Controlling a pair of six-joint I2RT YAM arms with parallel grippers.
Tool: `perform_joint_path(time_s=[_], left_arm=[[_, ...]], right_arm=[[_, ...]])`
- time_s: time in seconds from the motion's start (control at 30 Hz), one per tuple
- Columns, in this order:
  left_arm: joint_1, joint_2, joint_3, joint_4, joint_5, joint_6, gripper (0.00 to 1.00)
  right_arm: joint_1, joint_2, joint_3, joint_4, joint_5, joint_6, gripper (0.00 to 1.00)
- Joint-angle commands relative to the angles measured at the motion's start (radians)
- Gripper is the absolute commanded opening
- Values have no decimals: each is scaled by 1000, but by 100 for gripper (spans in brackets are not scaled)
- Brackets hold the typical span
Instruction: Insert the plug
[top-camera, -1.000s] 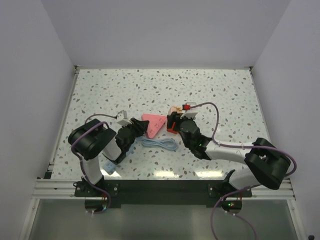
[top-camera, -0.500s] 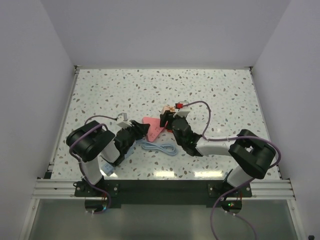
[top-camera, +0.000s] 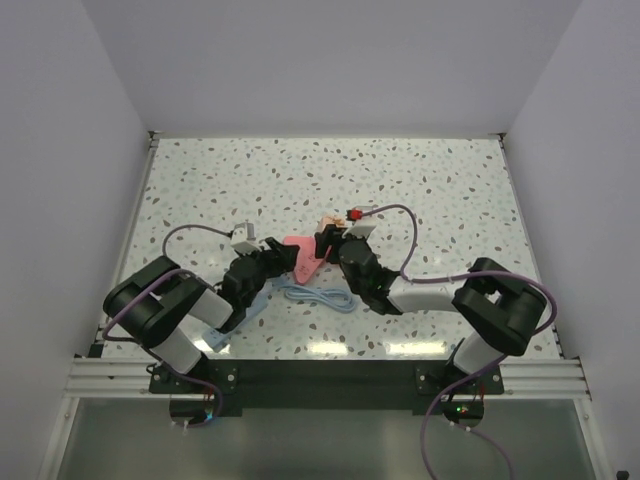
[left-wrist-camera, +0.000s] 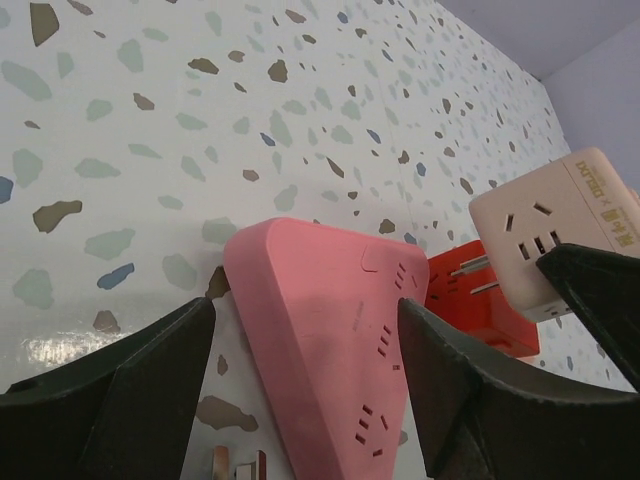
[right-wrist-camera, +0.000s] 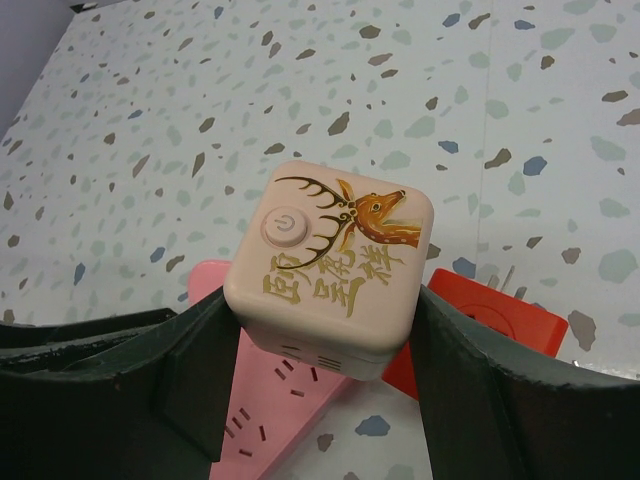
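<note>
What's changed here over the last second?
The right end effector, shut on the plug, carried it left toward the pink triangular power strip. The left end effector opened and now straddles that strip, and its arm swung left. The strip and the blue cable stayed roughly put.

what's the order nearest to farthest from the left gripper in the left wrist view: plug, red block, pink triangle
1. pink triangle: lies between the fingers of the left gripper.
2. plug: upper right, in front of the red block.
3. red block: farthest, just behind the triangle's right edge.
</note>
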Motion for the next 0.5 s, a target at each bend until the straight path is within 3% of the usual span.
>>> perform_joint_path(time_s=[0.0, 0.47], left_arm=[[-8, -29, 64, -84, -41, 93, 79], [-7, 57, 157, -153, -87, 161, 79]], right_arm=[[12, 17, 9, 27, 40, 36, 0], [79, 97, 77, -24, 201, 65, 0]])
